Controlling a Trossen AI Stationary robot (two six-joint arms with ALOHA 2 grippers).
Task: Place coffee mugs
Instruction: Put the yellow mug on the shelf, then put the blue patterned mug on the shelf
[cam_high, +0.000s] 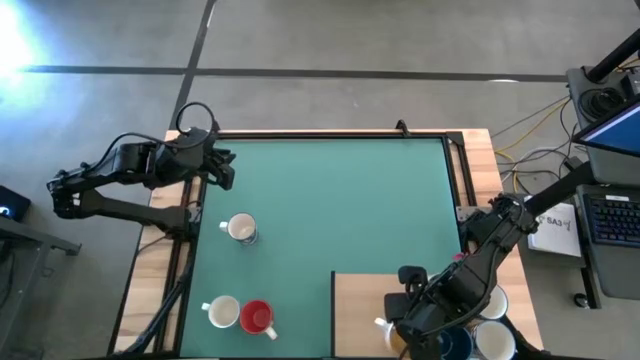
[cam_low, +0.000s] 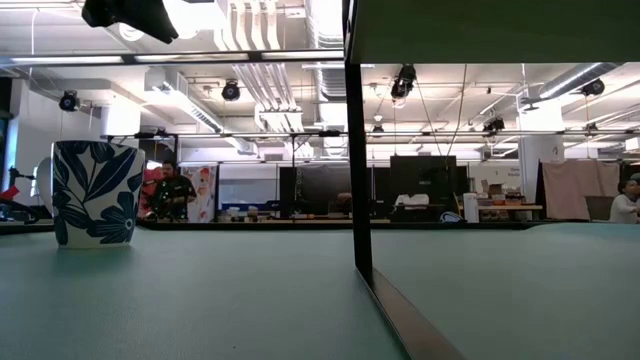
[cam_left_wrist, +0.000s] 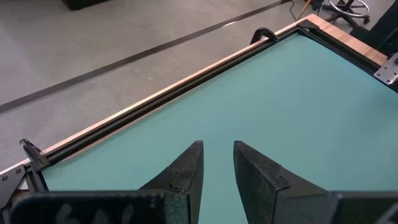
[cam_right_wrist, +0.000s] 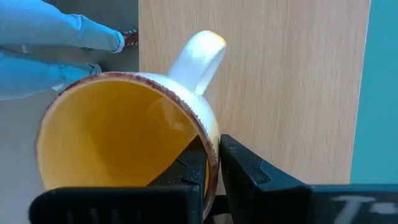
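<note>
My right gripper (cam_high: 393, 334) is at the near end of the wooden board (cam_high: 360, 300), shut on a mug (cam_right_wrist: 118, 137) that is white outside and yellow-orange inside, with its white handle (cam_right_wrist: 199, 56) pointing away from the wrist. On the green mat a white mug with a blue leaf pattern (cam_high: 240, 229) (cam_low: 95, 192) stands alone. A white mug (cam_high: 221, 312) and a red mug (cam_high: 257, 317) stand side by side near the near edge. A dark blue mug (cam_high: 456, 346) and white mugs (cam_high: 494, 338) cluster at the near right corner. My left gripper (cam_high: 226, 170) (cam_left_wrist: 217, 148) is open over the far left of the mat, touching nothing. My right gripper pinches the mug's rim and wall (cam_right_wrist: 210, 158) on the side near the handle, one finger inside the cup (cam_right_wrist: 189, 165) and one outside (cam_right_wrist: 249, 168). The mug's mouth tilts toward the wrist camera over the board. Whether its base touches the board does not show.
The wooden board shows in the low view as a raised dark slab with an upright edge (cam_low: 356, 150). The table's far rail (cam_left_wrist: 161, 93) and right wooden border (cam_high: 480, 170) bound the mat. Light blue cloth, perhaps a person's legs (cam_right_wrist: 50, 37), shows beyond the near edge.
</note>
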